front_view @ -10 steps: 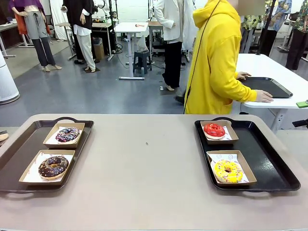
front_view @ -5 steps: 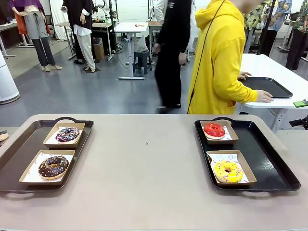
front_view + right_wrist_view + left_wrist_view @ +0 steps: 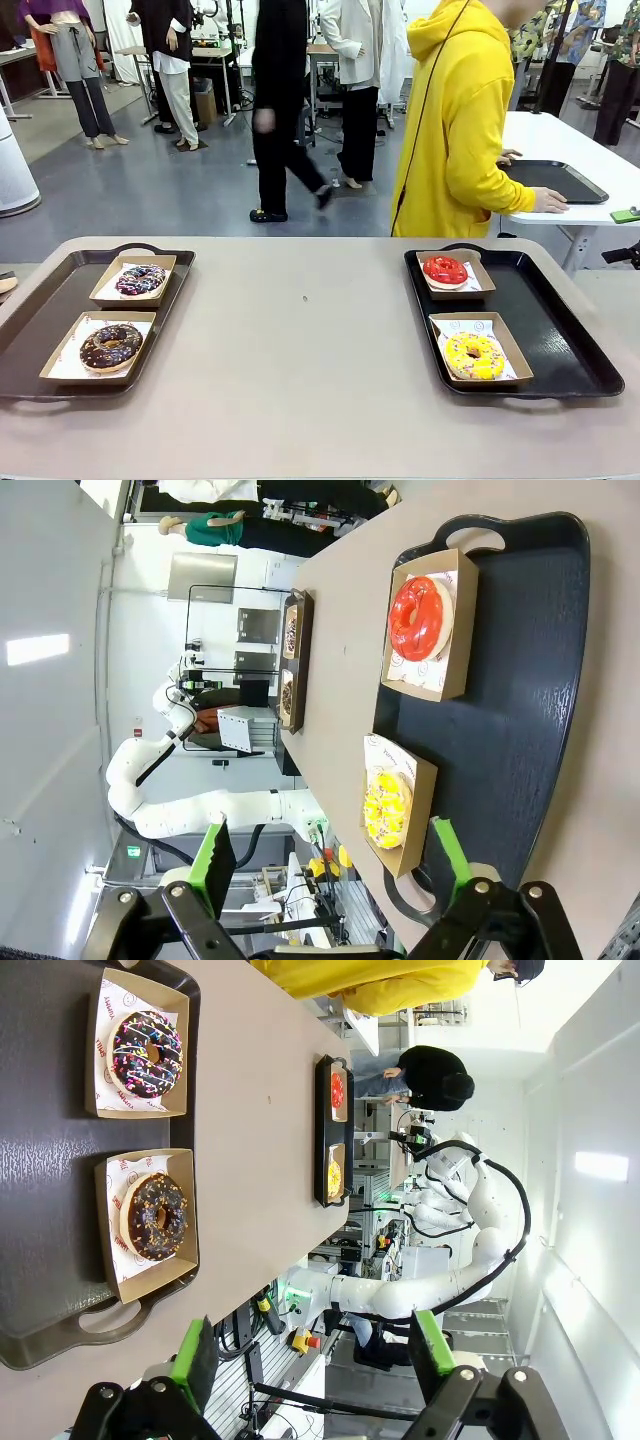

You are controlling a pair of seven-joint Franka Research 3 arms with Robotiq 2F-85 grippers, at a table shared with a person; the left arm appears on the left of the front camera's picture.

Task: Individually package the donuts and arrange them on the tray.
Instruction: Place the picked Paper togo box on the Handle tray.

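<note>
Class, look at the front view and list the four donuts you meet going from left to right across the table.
Chocolate-glazed donut → purple donut → red donut → yellow donut.

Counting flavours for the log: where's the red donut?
Front view: the red donut sits in a cardboard boat at the right tray's far end, behind the yellow donut.

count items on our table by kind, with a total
Donuts: 4, namely purple, chocolate, red, yellow
Boxes: 4, one under each donut, e.g.
Trays: 2, left and right
Total: 10
</note>
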